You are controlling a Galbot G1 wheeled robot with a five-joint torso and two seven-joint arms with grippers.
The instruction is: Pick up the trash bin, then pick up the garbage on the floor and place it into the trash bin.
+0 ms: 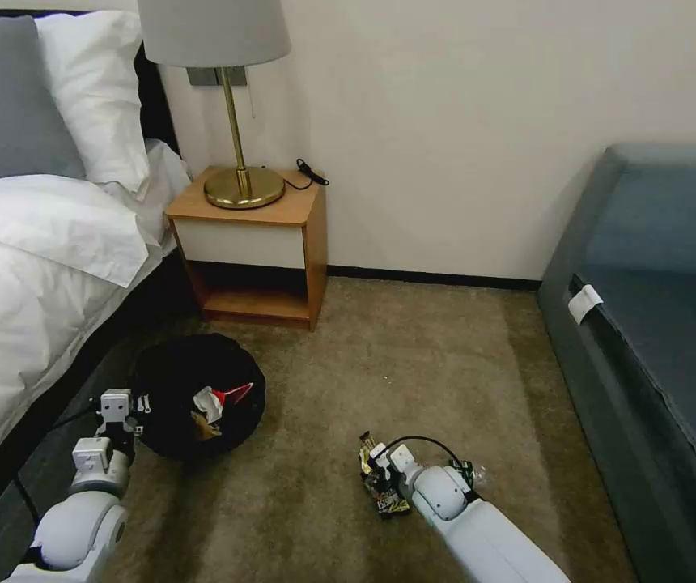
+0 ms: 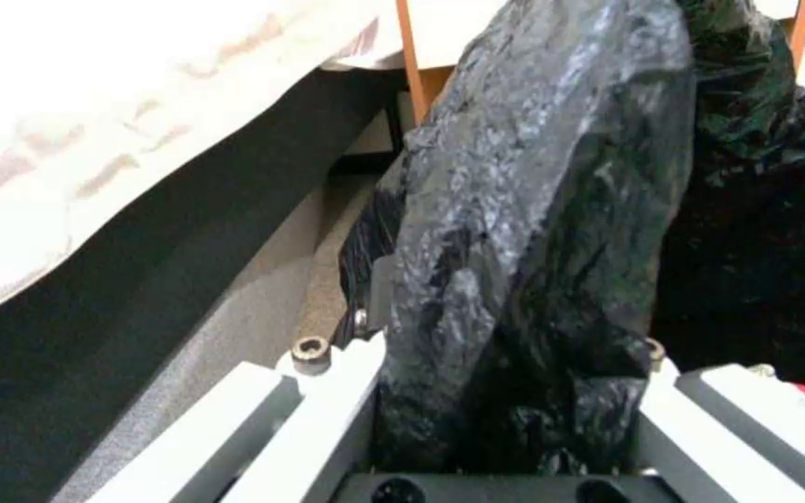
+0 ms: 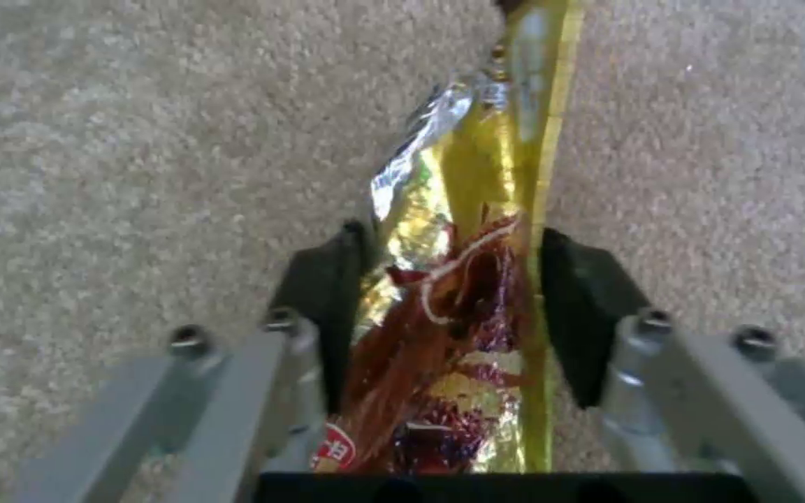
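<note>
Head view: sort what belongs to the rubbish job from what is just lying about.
Job: trash bin gripped at its rim by the left gripper; snack wrapper between the right gripper's closing fingers; litter in the bin.

Lying about: bed, nightstand, lamp, sofa.

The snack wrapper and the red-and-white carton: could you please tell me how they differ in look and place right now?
The snack wrapper is shiny yellow foil; the red-and-white carton is red and white. The snack wrapper lies on the carpet between the right tool's closing fingers, while the carton lies inside the trash bin, whose bag-draped rim the left tool grips. Both are crumpled litter.
</note>
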